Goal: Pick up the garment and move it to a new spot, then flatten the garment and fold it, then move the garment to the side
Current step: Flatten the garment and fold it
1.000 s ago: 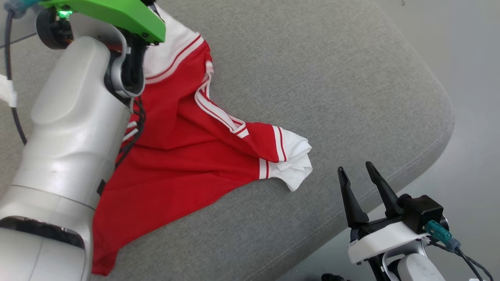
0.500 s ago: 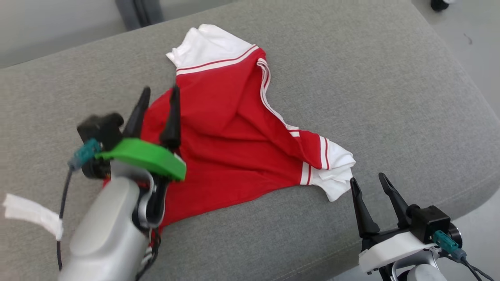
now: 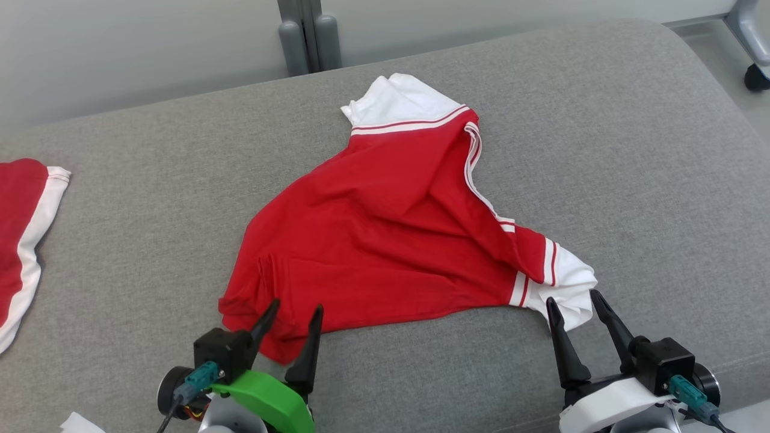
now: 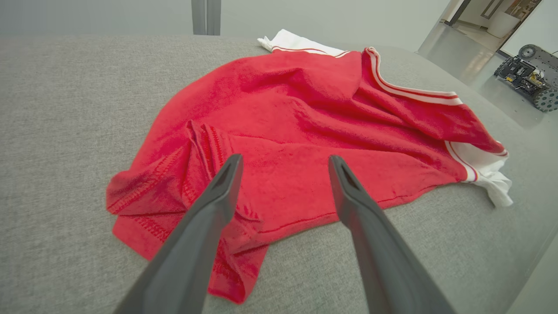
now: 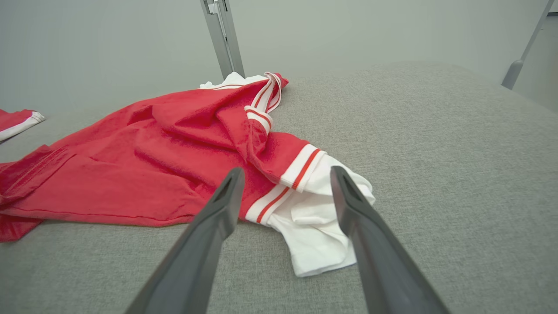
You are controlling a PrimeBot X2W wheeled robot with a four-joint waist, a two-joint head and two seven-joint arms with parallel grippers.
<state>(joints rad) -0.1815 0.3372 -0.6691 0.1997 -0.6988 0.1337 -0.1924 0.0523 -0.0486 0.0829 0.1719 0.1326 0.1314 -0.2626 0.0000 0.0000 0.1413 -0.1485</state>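
Note:
A red garment [image 3: 391, 240] with white, red-striped sleeves lies crumpled on the grey padded surface [image 3: 631, 150]. One white sleeve [image 3: 400, 99] points to the far side, the other [image 3: 571, 282] to the near right. My left gripper [image 3: 295, 308] stands open at the bunched near-left hem, its fingers apart over the red cloth [image 4: 305, 109] in the left wrist view [image 4: 284, 159]. My right gripper [image 3: 572, 299] is open just short of the near white sleeve [image 5: 322, 226], fingers either side of it in the right wrist view [image 5: 286, 171]. Neither holds anything.
A second red and white garment [image 3: 18, 228] lies at the far left edge of the surface. A grey post [image 3: 304, 36] rises behind the surface against the pale wall. A caster wheel [image 3: 757, 75] stands on the floor at the right, where the surface's rounded edge drops off.
The head camera has swung upward, shifting the whole picture. My left arm has drawn back from over the garment to its near hem. The right gripper stays open by the white sleeve.

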